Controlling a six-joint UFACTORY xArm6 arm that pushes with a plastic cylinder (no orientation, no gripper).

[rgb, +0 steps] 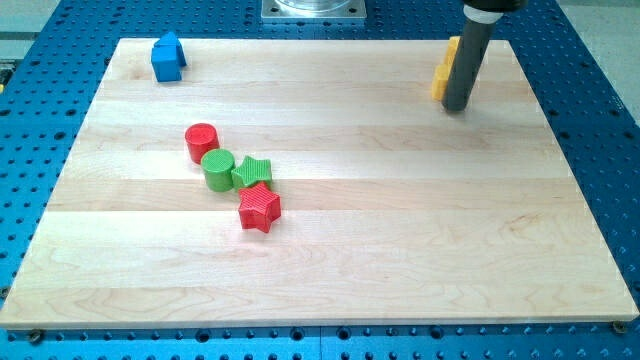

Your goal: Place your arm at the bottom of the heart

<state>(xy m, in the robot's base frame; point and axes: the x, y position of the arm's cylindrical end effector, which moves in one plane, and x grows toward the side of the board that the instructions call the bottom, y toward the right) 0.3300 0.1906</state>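
No jaws show, so whether they are released or clenched cannot be told; my tip [456, 107] rests beside a yellow block [442, 76].
The pale, smooth wooden counter [400, 250] lies on a blue perforated base [40, 120]. The dark, straight rod [468, 55] comes down at the view's top right, hiding much of the yellow block, whose shape cannot be made out; no block reads clearly as a heart. The tip sits at that block's lower right edge. Left of centre, a ridged red star [259, 208], green cylinder [217, 168], green star [253, 171] and red cylinder [201, 141] cluster, touching. An angular blue block [168, 57] stands alone at top left.
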